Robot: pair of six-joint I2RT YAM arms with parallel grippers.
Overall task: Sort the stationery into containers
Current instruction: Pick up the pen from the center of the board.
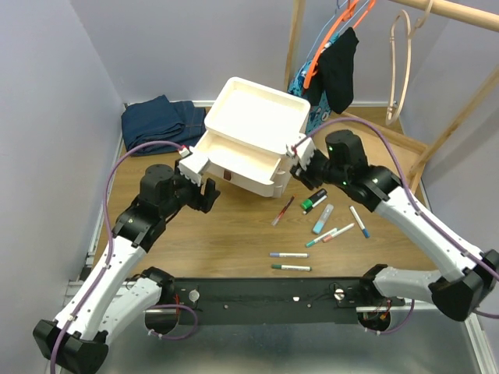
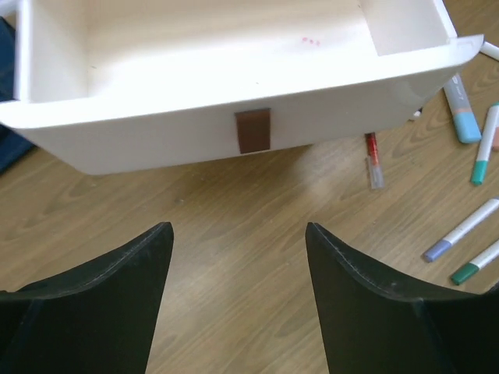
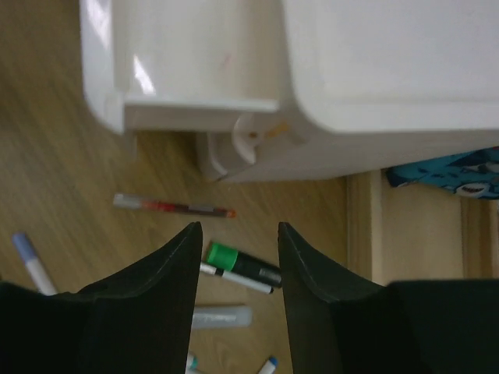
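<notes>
The containers are a white stack of drawers (image 1: 257,117) at mid-table; one drawer (image 1: 242,173) is pulled out toward me and looks bare inside (image 2: 218,47), its brown handle (image 2: 253,130) facing my left gripper. My left gripper (image 1: 209,193) (image 2: 238,230) stands open a little in front of that handle, holding nothing. My right gripper (image 1: 302,176) (image 3: 238,227) is open by the stack's right front corner, above a black-green marker (image 3: 245,265) (image 1: 314,200). A red pen (image 1: 282,210) (image 2: 372,156) (image 3: 173,206) and several capped white markers (image 1: 331,234) lie on the wood in front.
Folded jeans (image 1: 160,121) lie at the back left behind the drawers. A wooden rack with hangers and dark clothes (image 1: 339,58) stands at the back right on a raised wooden base (image 1: 405,148). A blue patterned cloth (image 3: 444,167) hangs from the rack, at the stack's right back.
</notes>
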